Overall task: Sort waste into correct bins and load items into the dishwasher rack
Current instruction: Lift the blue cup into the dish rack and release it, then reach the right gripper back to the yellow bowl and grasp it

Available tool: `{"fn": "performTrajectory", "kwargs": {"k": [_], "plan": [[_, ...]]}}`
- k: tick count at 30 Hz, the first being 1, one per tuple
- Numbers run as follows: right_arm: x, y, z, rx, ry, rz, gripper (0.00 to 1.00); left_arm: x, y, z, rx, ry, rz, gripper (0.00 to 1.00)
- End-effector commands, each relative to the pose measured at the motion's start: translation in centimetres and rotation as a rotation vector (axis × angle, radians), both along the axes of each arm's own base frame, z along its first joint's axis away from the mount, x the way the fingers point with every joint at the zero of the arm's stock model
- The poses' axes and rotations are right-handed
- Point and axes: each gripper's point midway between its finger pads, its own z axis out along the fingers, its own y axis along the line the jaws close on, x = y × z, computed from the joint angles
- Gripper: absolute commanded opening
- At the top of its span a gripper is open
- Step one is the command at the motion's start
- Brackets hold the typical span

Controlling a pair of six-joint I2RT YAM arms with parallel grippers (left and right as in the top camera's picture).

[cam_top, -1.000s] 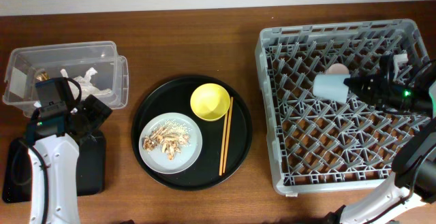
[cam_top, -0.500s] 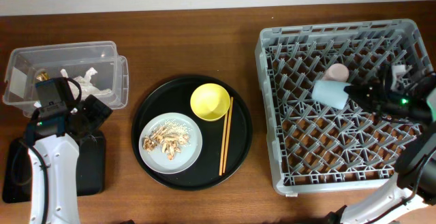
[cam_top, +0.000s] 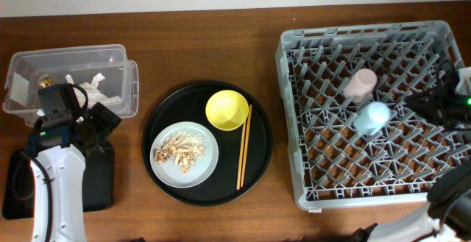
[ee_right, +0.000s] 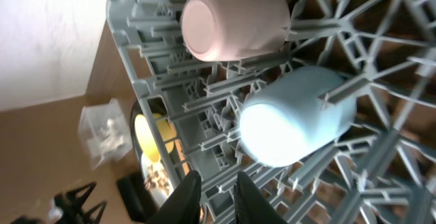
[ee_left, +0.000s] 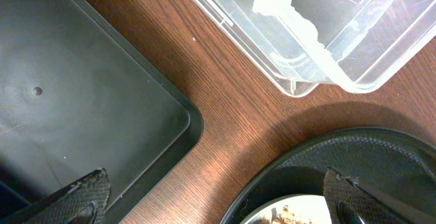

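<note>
The right gripper, fingers slightly parted and holding nothing, stands at the right edge of the large grey plastic dishwasher rack. The small light-blue cup lies inside the rack to its left, apart from it and just beside the small pink cup. The blue cup leans on the pegs with its long axis tilted and, it seems, its closed base toward this gripper, while the left gripper is wide open and empty.
</note>
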Motion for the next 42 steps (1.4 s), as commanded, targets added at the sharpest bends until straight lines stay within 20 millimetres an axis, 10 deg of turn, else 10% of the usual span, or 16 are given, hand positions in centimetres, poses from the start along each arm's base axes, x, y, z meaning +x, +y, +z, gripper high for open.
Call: {"fn": "performTrajectory", "kwargs": {"k": [1, 7, 14, 18, 22, 26, 33, 42], "plan": [[-0.7, 0.3, 4.5, -0.132, -0.043, -0.044, 0.21, 0.4, 0.4, 0.7, 0.014, -0.016, 0.000, 0.99], [-0.9, 5.5, 7.4, -0.330, -0.083, 0.103, 0.24, 0.4, 0.4, 0.7, 0.014, -0.016, 0.000, 0.99], [1.5, 18.2, 6.7, -0.500, -0.108, 0.417, 0.32, 0.4, 0.4, 0.7, 0.014, -0.016, 0.000, 0.99], [3.4, 27.7, 5.6, -0.696, -0.244, 0.624, 0.82, 0.4, 0.4, 0.7, 0.014, -0.017, -0.001, 0.99], [4.2, 36.1, 3.1, -0.739, -0.351, 0.779, 0.82, 0.4, 0.4, 0.7, 0.014, -0.016, 0.000, 0.99], [5.5, 43.6, -3.7, -0.747, -0.353, 0.838, 0.76, 0.4, 0.4, 0.7, 0.014, -0.016, 0.000, 0.99], [5.0, 48.8, -12.0, -0.740, -0.296, 0.888, 0.66, 0.4, 0.4, 0.7, 0.014, -0.016, 0.000, 0.99], [5.1, 49.1, -12.8, -0.813, -0.289, 0.801, 0.40, 0.4, 0.4, 0.7, 0.014, -0.016, 0.000, 0.99]]}}
